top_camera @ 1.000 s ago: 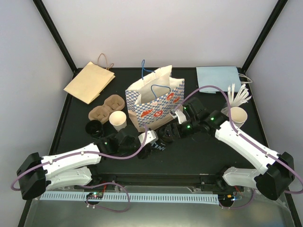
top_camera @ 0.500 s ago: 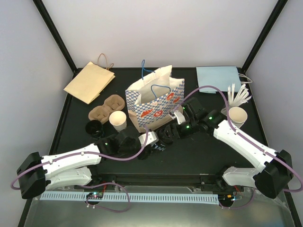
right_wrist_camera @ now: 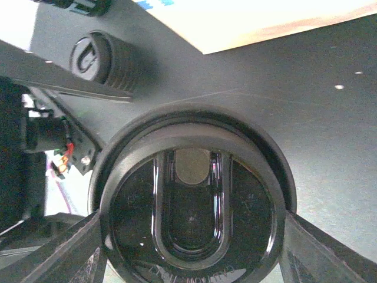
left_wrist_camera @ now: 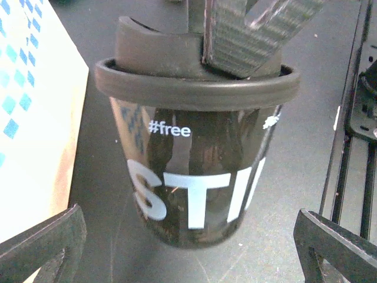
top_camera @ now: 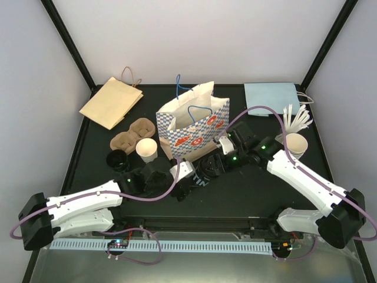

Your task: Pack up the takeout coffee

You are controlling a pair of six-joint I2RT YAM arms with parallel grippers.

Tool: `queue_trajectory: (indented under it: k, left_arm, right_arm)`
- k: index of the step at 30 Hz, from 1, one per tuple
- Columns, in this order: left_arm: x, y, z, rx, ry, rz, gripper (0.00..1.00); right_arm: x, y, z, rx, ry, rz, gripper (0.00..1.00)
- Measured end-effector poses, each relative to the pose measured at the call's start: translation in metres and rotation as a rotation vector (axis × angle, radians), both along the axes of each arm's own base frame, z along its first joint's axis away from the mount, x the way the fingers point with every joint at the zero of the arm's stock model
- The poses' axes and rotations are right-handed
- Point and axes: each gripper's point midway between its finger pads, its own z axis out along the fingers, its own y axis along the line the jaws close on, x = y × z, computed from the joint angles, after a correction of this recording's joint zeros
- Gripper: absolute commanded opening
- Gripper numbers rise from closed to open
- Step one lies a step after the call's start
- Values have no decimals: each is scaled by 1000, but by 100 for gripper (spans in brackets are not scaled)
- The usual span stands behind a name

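brown paper bag (top_camera: 111,102): flat, far-left corner of surface (top_camera: 247,194) | light-blue bag (top_camera: 271,94): flat, far-right corner | white utensils (top_camera: 297,117): loose bundle just beside light-blue bag, right edge

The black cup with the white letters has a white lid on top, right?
Not quite. The lid on the black cup with the white letters is black, not white. The left wrist view shows it up close.
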Motion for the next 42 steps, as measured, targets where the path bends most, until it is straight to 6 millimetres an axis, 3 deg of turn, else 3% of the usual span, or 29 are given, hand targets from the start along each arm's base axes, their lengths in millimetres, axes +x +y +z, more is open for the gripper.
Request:
queue_trajectory:
  k: [9, 13, 18, 24, 28, 36, 42]
  left_arm:
    - [-1, 8, 18, -37, 26, 52, 99]
    - [2, 16, 46, -88, 12, 100, 99]
    - [10, 36, 97, -200, -40, 212, 99]
    - [29, 72, 142, -262, -47, 404, 99]
    - [54, 98, 166, -250, -29, 541, 99]
    - [93, 139, 158, -170, 62, 720, 99]
    - [125, 151, 188, -200, 82, 766, 99]
  right_arm:
    - [16, -27, -5, -140, -115, -83, 74]
    - [24, -40, -5, -196, -167, -125, 75]
    - [33, -56, 4, -241, -253, -186, 75]
    - [43, -74, 27, -264, -370, -263, 74]
    - [48, -86, 47, -265, -450, -316, 74]
    - [54, -109, 96, -266, -601, -404, 74]
    - [57, -121, 128, -271, -682, -452, 74]
